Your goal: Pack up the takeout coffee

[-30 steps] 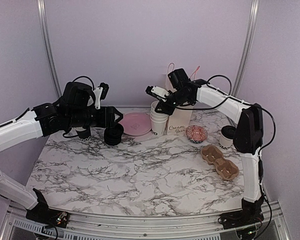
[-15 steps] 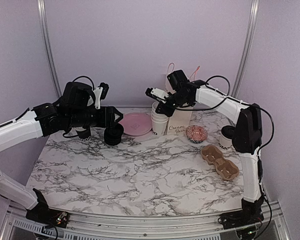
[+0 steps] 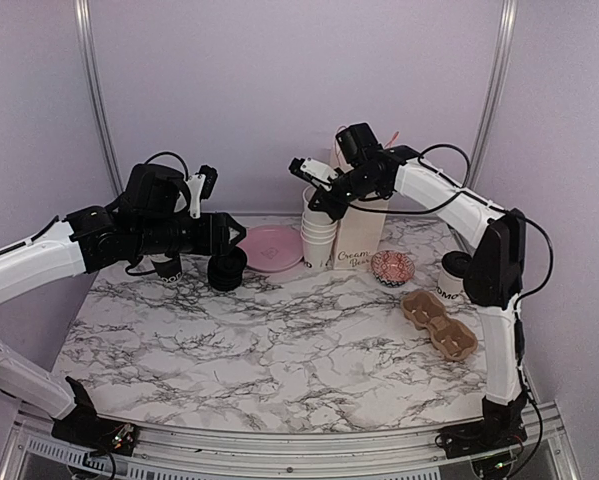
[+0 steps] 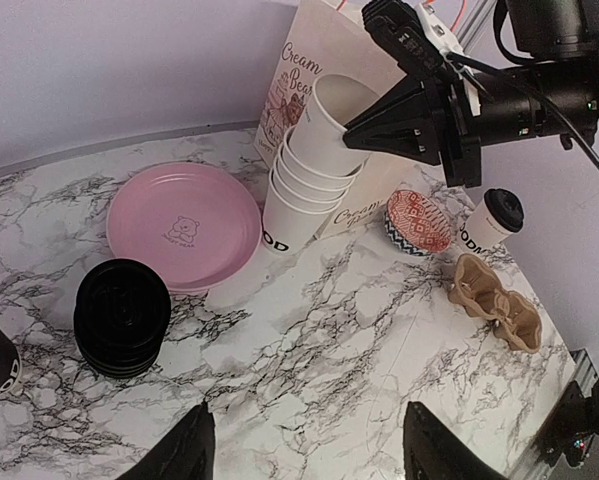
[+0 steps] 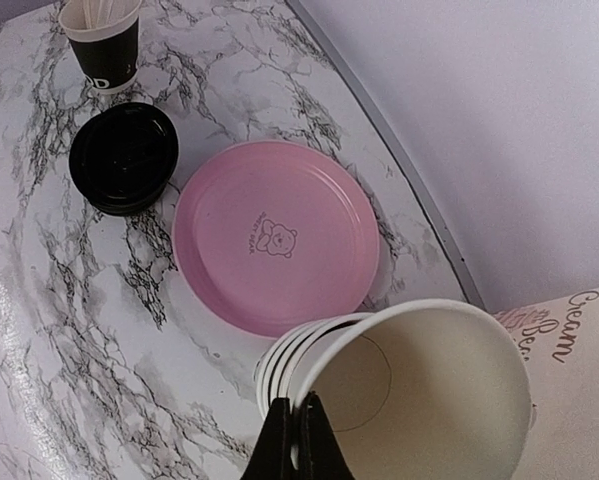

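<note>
Left pincer point(image 4: 309, 430): stood open over the far left of the counter point(image 3: 279, 350), holding nothing.
Right pincer point(image 5: 299, 420): was clamped on the rim of the top lidless cup point(image 5: 429, 390), which sat tilted in the cup stack point(image 4: 304, 190).
Takeout coffee point(image 3: 452, 272): stood upright at the far right, just beyond the cardboard carrier point(image 3: 439, 322).

Far centre of table point(image 3: 279, 370): cup stack point(image 3: 317, 245), top cup point(image 4: 326, 125) tilted in it; bag point(image 3: 359, 250) just right; plate point(image 3: 269, 247) left; lid stack point(image 3: 226, 272) and straw cup point(image 5: 101, 55) farther left; bowl point(image 3: 391, 266), then lidded cup point(image 3: 451, 278), right of bag; carrier point(image 3: 439, 322) nearer.
</note>
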